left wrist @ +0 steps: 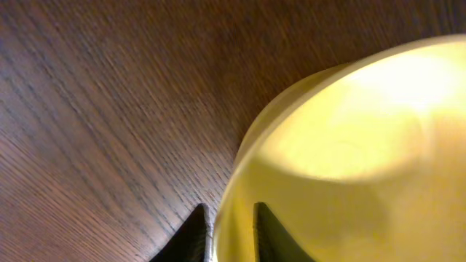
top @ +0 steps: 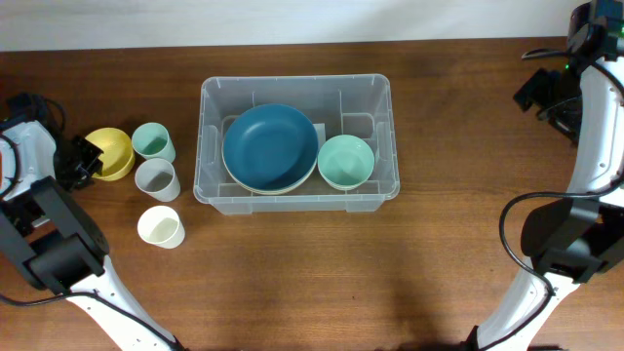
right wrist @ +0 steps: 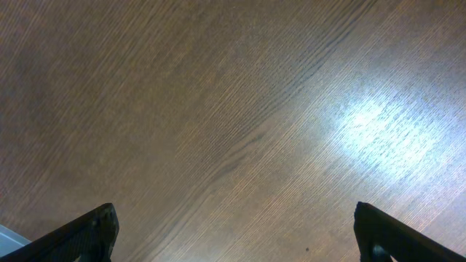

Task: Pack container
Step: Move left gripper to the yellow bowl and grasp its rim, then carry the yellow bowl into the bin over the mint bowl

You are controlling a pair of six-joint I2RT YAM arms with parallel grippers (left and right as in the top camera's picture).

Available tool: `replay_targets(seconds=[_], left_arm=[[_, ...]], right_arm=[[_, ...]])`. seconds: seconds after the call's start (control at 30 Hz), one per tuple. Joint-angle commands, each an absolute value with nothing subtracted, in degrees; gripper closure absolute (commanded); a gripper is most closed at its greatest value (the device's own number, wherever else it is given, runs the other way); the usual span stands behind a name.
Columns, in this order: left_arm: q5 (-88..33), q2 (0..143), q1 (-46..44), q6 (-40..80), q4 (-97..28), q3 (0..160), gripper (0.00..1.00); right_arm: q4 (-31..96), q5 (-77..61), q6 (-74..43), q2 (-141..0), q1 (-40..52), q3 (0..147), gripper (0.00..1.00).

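The clear plastic container (top: pixel 207 97) stands at the table's middle. Inside it lie a large blue bowl (top: pixel 270 146) and a smaller mint bowl (top: pixel 345 161). A yellow bowl (top: pixel 114 148) sits on the table to the left of it. My left gripper (top: pixel 90 158) is at that bowl's left rim. In the left wrist view the left gripper (left wrist: pixel 231 225) is closing on the yellow bowl (left wrist: pixel 349 145), one finger outside the rim and one inside. My right gripper (top: pixel 546 93) hangs at the far right; in the right wrist view it (right wrist: pixel 233 233) stands wide open over bare wood.
Three cups stand between the yellow bowl and the container: a mint cup (top: pixel 152 141), a grey cup (top: pixel 157 179) and a cream cup (top: pixel 160 226). Both arms reach in from the table's front edge.
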State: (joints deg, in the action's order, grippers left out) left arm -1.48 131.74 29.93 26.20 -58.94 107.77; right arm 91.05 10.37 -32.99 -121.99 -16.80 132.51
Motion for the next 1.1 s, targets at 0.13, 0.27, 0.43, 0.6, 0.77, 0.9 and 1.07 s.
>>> replay_targets(seconds=[0.13,0.27,0.43,0.6,0.77,0.9,1.07], left_arm=[[4.7,132.1,33.1,26.1,-62.9,109.8,0.99],[4.4,131.7,36.5,26.1,-67.9,115.7,0.99],[0.7,130.1,40.1,26.1,-75.5,130.1,0.99],[-12.0,128.0,39.2,26.1,-83.0,148.8,0.99],[-21.0,124.9,30.3,20.4,-86.5,160.2,0.99],[-20.8,123.6,16.3,15.9,-87.3,162.3,0.99],[-12.1,126.0,-2.2,15.0,-87.2,160.7,0.99]], right_arm=[[91.0,10.5,-33.5,-122.3,-16.8,132.3,0.01],[91.0,10.5,-33.5,-122.3,-16.8,132.3,0.01],[91.0,10.5,-33.5,-122.3,-16.9,132.3,0.01],[91.0,10.5,-33.5,-122.3,-16.8,132.3,0.01],[91.0,10.5,-33.5,-122.3,-16.8,132.3,0.01],[91.0,10.5,-33.5,-122.3,-16.8,132.3,0.01],[91.0,10.5,-33.5,-122.3,-16.8,132.3,0.01]])
